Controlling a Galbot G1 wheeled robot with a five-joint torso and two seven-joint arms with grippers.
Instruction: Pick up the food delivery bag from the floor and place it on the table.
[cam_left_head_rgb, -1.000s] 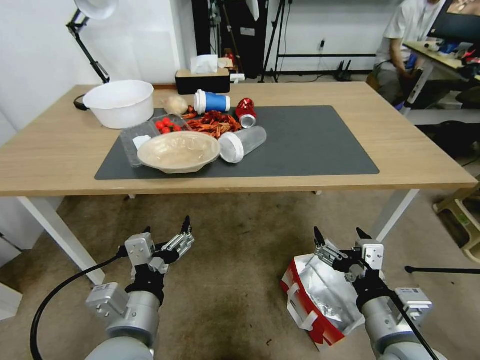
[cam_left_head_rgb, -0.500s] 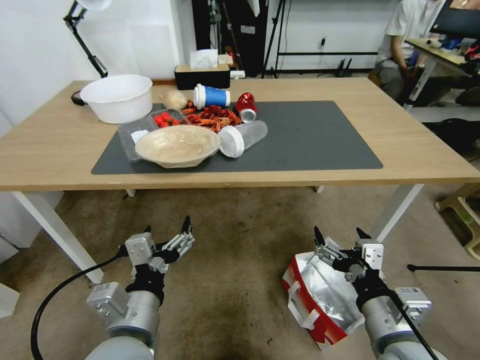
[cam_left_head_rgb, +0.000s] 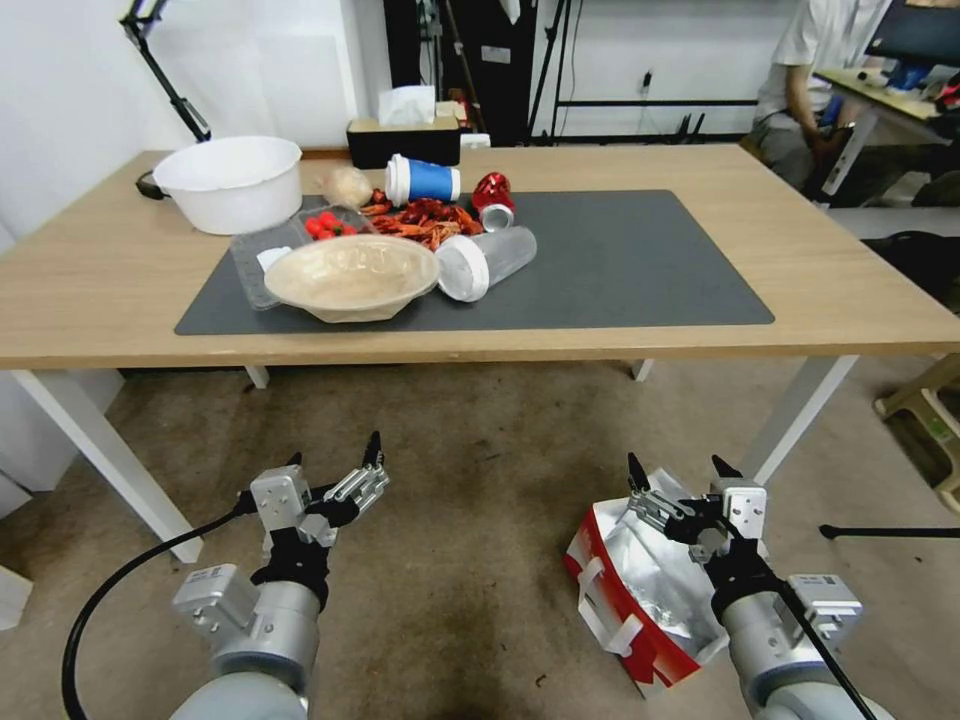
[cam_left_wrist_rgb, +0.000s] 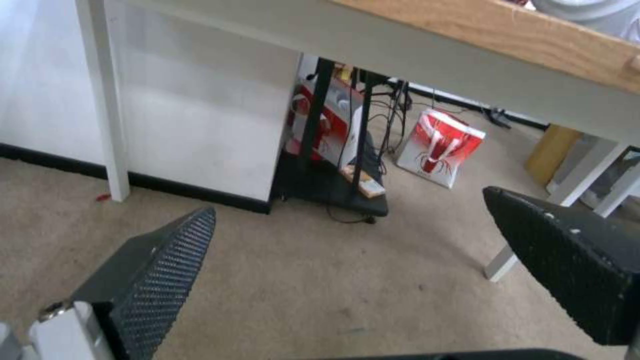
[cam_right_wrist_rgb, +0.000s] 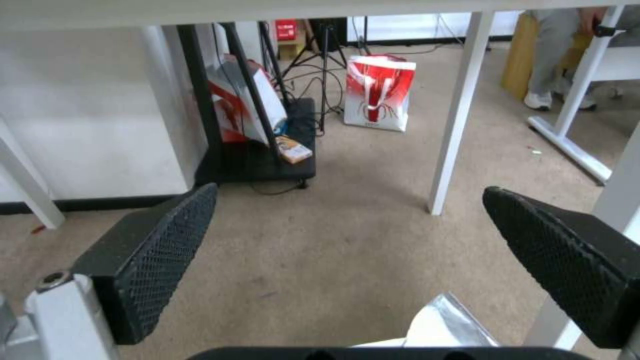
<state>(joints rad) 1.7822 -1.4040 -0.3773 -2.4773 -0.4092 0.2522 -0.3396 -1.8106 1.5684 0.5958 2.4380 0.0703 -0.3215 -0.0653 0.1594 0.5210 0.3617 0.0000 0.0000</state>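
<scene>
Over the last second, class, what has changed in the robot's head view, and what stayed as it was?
The whole view shifted: the table sits higher in the picture, so the camera moved, not the things. Both hands, left hand and right hand, stay open and unmoved; the food delivery bag remains on the floor, ungrasped.

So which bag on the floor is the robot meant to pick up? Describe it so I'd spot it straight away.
Start at the big wooden table and look down to the carpet in front of it. The food delivery bag lies there under the right gripper, which is open. Its silver foil lining gapes open, while the other red and white bag stands upright beyond the table.
</scene>
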